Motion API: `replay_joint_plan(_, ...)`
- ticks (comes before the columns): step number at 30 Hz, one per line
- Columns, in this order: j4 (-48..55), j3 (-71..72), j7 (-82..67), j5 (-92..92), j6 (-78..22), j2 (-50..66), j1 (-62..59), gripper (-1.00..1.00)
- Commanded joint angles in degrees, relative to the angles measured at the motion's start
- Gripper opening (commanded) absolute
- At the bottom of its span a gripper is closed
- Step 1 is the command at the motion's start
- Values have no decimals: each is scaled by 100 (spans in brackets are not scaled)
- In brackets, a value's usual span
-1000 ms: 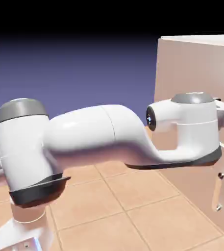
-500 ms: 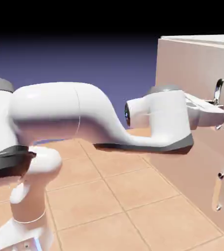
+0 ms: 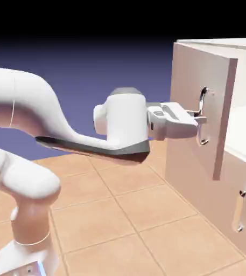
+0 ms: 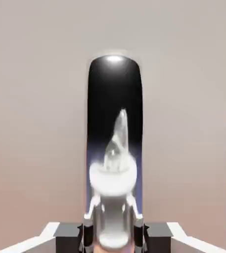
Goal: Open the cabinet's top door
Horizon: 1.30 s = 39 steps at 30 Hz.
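While we look from beside the arm, we see our fingers clenched on the curved silver handle of the top door, which stands swung partway out from the cabinet at the right. Behind the door's edge the white inside shows. Through the hand view, the handle fills the middle against the beige panel.

The cabinet is pale beige-pink outside and white inside. Its top door carries a shiny silver handle, mirror-dark in the hand view. The arm is white with grey caps. Terracotta tiles pattern the floor.
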Motion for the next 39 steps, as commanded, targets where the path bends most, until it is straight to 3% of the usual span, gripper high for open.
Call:
replay_joint_plan(1,-122,201,1,134,-36,-35,-207,-100)
replay_joint_plan(12,-1185,2479,-12,1744,32,-679,-2416,-100)
replay_joint_plan(19,-1883,3528,-935,3480,-110,-1654,-3057,-100)
replay_joint_plan(29,-2573,4735,-2378,5971,-858,-2937,-2953,-100)
replay_joint_plan(39,-2692,6521,-3243,8427,-2676,-3636,-1947,-100)
